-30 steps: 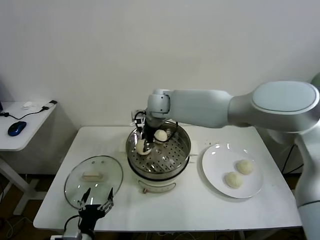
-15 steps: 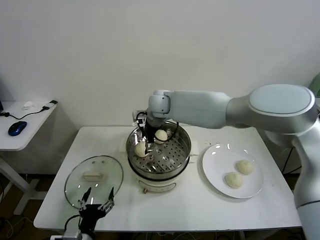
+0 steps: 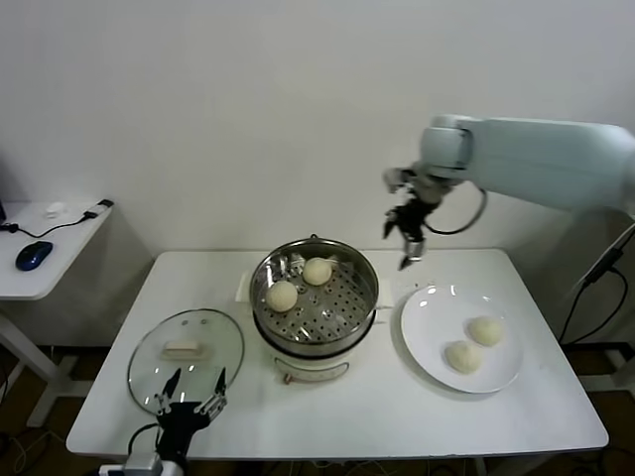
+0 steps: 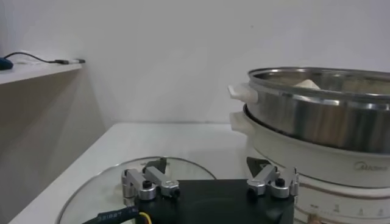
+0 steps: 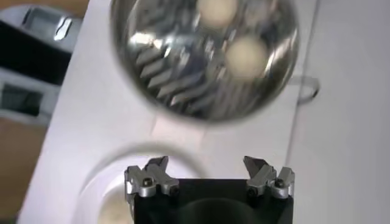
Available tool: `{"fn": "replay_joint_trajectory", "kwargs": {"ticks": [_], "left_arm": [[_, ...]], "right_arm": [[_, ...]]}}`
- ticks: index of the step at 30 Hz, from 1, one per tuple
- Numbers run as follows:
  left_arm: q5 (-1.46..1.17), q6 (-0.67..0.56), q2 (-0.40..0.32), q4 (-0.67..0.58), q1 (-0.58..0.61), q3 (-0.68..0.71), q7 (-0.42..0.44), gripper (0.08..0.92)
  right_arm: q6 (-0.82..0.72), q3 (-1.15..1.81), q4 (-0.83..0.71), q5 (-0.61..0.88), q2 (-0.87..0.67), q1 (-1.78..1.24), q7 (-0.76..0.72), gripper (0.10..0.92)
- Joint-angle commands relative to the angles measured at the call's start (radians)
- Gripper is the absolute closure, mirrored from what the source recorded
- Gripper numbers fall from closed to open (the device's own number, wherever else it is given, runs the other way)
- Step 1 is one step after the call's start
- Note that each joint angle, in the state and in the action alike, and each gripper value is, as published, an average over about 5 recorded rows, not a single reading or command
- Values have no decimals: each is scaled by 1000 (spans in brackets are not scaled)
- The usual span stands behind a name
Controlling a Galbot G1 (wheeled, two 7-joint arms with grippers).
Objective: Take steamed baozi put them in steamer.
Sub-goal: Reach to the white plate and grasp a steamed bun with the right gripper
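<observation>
Holding two baozi (image 3: 299, 283), steamer (image 3: 362, 307); two on plate (image 3: 422, 342); right gripper (image 3: 409, 238) fingers open, empty.

You are looking at a white desk (image 3: 397, 416) carrying a shiny steel steamer (image 3: 315, 295) whose tray is showing a dotted pattern of holes, on a cream base. Two cream-white baozi (image 3: 282, 295) are sitting inside, and two more are lying on a white plate (image 3: 422, 342). The glass lid (image 3: 186, 349) is showing a white handle. A blue mouse (image 3: 33, 254) is lying on the side shelf.
</observation>
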Motion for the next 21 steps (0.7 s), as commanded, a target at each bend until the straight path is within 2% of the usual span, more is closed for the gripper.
{"fn": "replay_joint_trajectory", "kwargs": {"ticks": [1, 8, 21], "left_arm": [[-1, 1, 0, 0, 0, 1, 0, 177], [7, 0, -13, -6, 16, -7, 0, 177], [25, -11, -20, -5, 40, -7, -2, 177]], "right_arm": [[-8, -51, 181, -195, -342, -107, 24, 202], [-60, 268, 106, -347, -394, -497, 84, 203], [-113, 478, 22, -435, -350, -731, 170, 203]]}}
